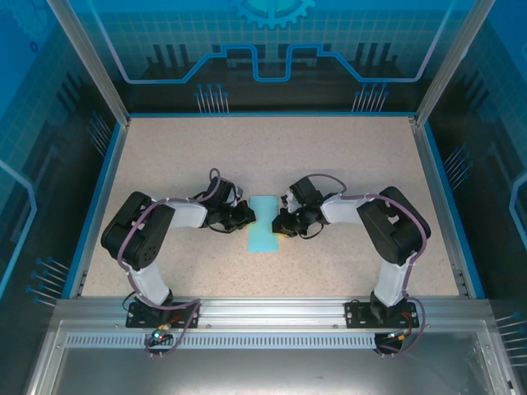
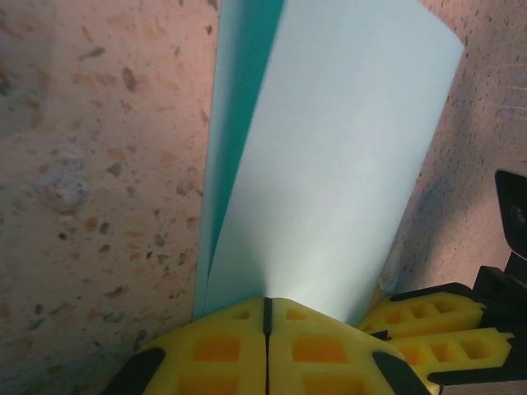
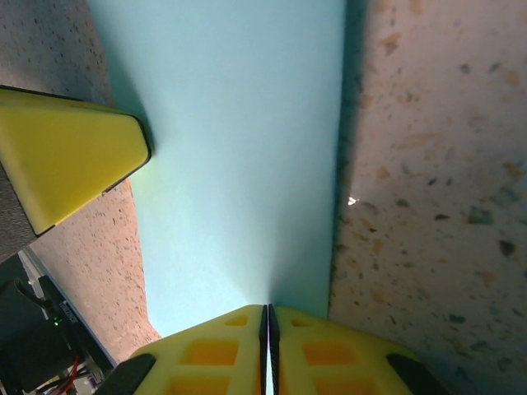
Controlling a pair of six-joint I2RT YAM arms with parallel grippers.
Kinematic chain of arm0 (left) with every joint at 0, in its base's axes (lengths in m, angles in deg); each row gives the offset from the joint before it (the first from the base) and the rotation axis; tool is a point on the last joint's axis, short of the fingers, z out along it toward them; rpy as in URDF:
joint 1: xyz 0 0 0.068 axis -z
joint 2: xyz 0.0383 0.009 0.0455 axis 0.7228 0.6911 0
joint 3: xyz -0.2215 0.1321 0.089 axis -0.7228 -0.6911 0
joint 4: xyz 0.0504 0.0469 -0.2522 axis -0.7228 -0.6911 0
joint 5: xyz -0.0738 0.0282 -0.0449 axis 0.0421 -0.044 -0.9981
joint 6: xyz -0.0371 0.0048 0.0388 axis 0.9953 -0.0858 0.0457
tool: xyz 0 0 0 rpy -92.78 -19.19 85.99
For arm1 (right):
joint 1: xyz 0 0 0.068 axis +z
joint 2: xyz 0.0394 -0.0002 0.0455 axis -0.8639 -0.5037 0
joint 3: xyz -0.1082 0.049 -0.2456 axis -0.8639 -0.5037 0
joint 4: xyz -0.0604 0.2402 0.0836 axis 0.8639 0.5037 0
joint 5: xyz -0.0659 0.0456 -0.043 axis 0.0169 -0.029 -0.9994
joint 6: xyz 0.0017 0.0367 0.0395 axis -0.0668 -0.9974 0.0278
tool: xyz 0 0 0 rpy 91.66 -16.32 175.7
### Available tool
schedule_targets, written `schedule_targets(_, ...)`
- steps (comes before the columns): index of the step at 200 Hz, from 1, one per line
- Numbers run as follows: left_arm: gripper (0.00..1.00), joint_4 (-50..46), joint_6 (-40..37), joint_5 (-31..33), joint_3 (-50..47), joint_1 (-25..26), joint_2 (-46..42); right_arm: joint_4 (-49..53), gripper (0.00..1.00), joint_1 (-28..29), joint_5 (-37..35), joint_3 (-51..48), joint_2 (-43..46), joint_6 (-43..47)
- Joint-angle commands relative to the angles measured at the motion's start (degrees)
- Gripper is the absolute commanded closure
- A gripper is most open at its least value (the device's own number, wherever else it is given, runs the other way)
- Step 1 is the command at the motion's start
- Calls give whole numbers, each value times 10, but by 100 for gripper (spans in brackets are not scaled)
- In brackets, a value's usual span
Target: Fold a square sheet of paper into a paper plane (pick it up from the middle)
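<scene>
Midway across the speckled worktop (image 1: 346, 164), a folded light blue sheet of paper (image 1: 264, 224) is gripped from one side, with the left pincer (image 2: 266, 311) pressed together on one of its edges and the right pincer still part open at the other.

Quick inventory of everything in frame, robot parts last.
paper: 1, light cyan, mid-table, doubled over
table: 1, speckled beige, blue rim
panels: 3, blue printed, back and both sides
rail: 1, silver, near edge
left arm: 1, black and white, base near left
right arm: 1, black and white, base near right
left gripper: 1, yellow, shut on paper
right gripper: 1, yellow, part open at paper's edge
</scene>
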Motion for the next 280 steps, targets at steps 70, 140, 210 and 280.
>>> schedule_targets(70,93,-60,-7,21,-7,4,3,-6,86,64,-13,-56,57,-18)
schedule_targets(140,93,-62,-5,22,-8,3,-6,-6,86,71,-28,-93,64,-25)
schedule_targets(210,64,-105,-18,9,19,1,-113,144,75,63,-154,17,113,24)
schedule_targets(280,44,-78,16,-43,-22,-56,-142,151,67,55,-169,86,43,31)
